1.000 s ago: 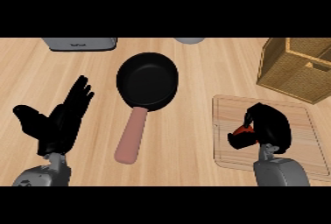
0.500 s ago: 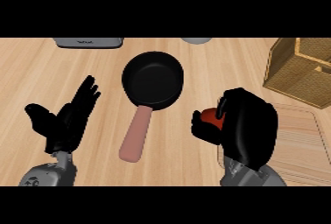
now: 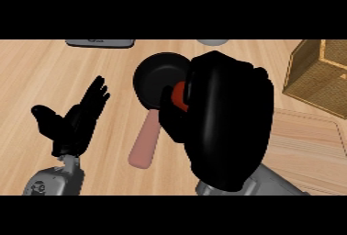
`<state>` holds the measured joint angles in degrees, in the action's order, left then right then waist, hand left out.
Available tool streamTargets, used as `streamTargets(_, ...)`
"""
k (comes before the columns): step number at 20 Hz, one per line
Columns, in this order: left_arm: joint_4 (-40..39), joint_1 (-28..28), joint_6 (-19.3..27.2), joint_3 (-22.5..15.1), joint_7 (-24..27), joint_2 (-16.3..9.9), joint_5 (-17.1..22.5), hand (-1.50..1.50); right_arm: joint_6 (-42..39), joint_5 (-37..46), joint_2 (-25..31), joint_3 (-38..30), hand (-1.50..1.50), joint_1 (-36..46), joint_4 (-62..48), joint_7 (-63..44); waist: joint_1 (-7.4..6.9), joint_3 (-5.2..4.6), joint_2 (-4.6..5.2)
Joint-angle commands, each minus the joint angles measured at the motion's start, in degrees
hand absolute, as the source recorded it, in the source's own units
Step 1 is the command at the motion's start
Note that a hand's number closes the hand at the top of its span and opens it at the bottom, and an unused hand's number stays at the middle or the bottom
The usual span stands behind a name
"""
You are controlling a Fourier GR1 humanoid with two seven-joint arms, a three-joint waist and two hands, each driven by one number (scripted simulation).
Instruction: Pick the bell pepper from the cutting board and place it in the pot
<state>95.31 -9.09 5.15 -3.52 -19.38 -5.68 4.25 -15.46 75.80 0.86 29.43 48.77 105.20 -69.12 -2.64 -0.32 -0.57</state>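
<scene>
My right hand (image 3: 227,119) fills the middle of the head view, curled round a red bell pepper (image 3: 179,94) of which only a small patch shows at its left side. The hand hangs over the right rim of the black pan (image 3: 156,78), whose pink handle (image 3: 146,140) points toward me. The wooden cutting board (image 3: 305,142) lies at the right, partly hidden behind the hand and forearm. My left hand (image 3: 75,121) rests open at the left, fingers up, apart from the pan.
A wooden box (image 3: 318,73) stands at the far right behind the cutting board. A grey appliance (image 3: 100,42) and a pale round object (image 3: 212,41) sit at the counter's far edge.
My right hand has carried the bell pepper left and up from the cutting board side to over the pan's right rim. The left hand has kept its pose.
</scene>
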Motion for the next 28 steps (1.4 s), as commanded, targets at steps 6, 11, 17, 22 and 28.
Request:
streamTargets(6,-0.81,-1.64,-0.60,0.19,-0.37,-0.32,0.09,0.00,-1.91,-7.95,-0.81,-9.24,1.50,18.07,-15.13,-15.09,-1.17,0.03,0.54)
streamTargets(11,0.31,-0.87,-0.68,0.45,-0.29,-1.05,-0.31,0.00,1.85,-10.80,-0.82,-14.15,1.50,21.78,-26.11,-12.89,-1.23,0.14,0.73)
streamTargets(17,-2.18,-2.92,1.40,-1.30,-0.07,1.94,-1.83,0.00,10.24,-12.44,-0.82,-16.00,1.50,25.94,-41.21,-8.43,-0.70,0.18,1.22)
streamTargets(22,-1.29,-2.82,-0.41,-0.57,0.79,0.99,-0.46,0.00,17.88,-19.54,-0.82,-16.90,1.50,24.23,-46.41,-8.32,-1.80,0.19,1.38)
streamTargets(28,0.90,-1.91,-0.54,-2.11,-0.77,1.46,-0.69,0.00,28.41,-25.70,-0.83,-21.64,-1.50,21.13,-50.51,-6.36,-3.37,0.27,1.48)
